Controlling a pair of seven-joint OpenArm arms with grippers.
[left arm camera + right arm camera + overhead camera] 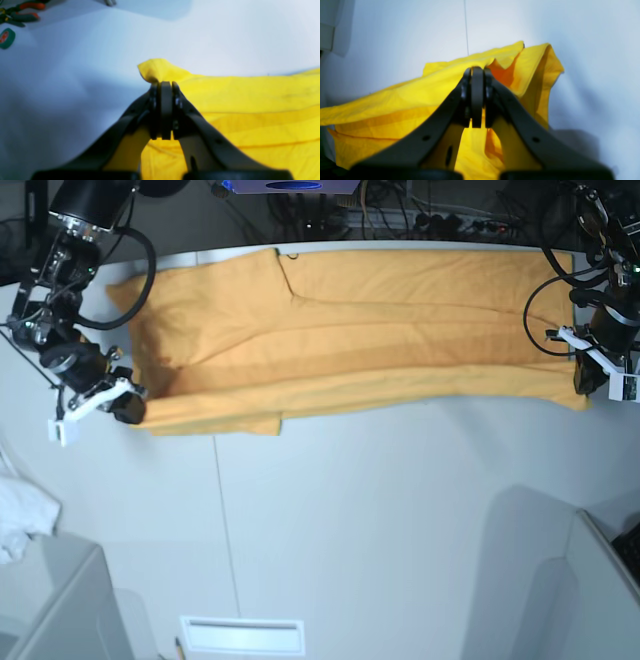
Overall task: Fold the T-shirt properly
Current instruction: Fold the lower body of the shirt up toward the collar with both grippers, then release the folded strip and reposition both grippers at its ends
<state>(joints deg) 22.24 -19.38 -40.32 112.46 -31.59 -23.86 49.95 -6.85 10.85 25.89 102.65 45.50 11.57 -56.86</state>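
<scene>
Both arms were black, jointed and looped with black cables. The right gripper (477, 75) had dark grey fingers (440, 125) that widened toward the base, each with a small round screw hole. The left gripper (165, 86) matched it. In the base view each wrist carried a white bracket (85, 408).

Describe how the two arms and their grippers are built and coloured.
Both arms are black, with black cables looping along them. The left gripper and the right gripper share one design: dark curved finger arms ending in flat black pads, with small round holes in the arms. In the base view each wrist carries a small white bracket. No printed markings are legible.
</scene>
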